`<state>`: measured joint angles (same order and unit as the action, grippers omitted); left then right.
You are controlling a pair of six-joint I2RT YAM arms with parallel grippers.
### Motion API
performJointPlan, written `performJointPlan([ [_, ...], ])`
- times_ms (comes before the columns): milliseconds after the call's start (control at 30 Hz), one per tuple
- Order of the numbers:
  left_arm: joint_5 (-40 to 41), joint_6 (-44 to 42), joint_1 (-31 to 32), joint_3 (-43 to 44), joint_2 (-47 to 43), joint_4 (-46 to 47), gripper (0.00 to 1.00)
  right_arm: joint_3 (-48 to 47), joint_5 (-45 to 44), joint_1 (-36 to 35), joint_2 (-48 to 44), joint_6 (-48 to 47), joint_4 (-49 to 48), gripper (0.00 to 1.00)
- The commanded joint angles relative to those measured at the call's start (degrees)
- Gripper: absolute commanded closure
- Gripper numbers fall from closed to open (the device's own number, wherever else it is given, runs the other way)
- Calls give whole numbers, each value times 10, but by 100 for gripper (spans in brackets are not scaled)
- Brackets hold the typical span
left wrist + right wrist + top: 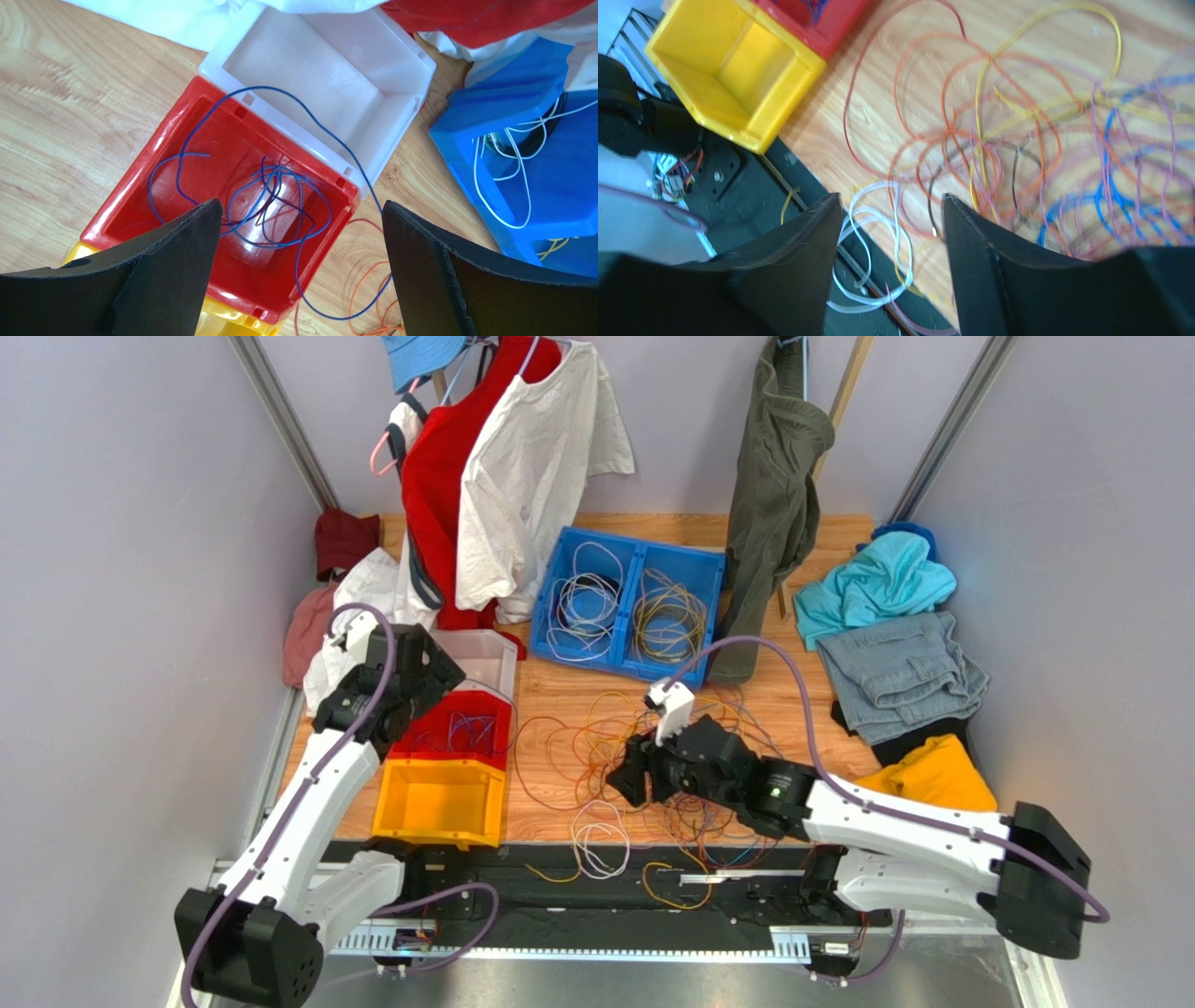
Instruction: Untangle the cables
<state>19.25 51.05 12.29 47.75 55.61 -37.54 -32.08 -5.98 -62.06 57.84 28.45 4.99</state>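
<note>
Your left tool point(298, 210) stands wide open above the red bin point(133, 189) and holds nothing. One blue cable point(303, 234) lies coiled in that bin, with a strand trailing over the wall onto the bench point(63, 105). Your right tool point(891, 203) is partly open with nothing clamped. It hovers over the heap of cables point(990, 140) at mid-bench, so the right arm is much the nearer. A white cable point(868, 220) loops directly under its gap at the bench's near edge, with the orange and yellow strands spreading away beyond it.
</note>
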Motion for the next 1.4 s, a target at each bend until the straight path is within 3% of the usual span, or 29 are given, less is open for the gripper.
performJointPlan([
  [0, -9, -8, -3, -14, -56, 2, 6, -116, 13, 12, 93, -63, -144, 35],
  [133, -21, -3, -3, -6, -92, -31, 5, -224, 48, 32, 238, -70, -153, 29],
  [333, -14, 41, -3, 23, -105, -123, 2, -322, 119, 68, 376, -50, -175, 26],
  [833, -36, 47, -3, -3, -140, -129, 1, -426, 170, 84, 515, -37, -151, 26],
  [1233, -37, 46, -3, -5, -153, -130, 2, -418, 200, 84, 540, -19, -148, 55],
  [1267, -36, 46, -3, -5, -153, -132, 2, -416, 200, 84, 538, -20, -149, 59],
  [1367, -30, 47, -3, -4, -160, -138, 2, -406, 204, 80, 528, -22, -160, 84],
])
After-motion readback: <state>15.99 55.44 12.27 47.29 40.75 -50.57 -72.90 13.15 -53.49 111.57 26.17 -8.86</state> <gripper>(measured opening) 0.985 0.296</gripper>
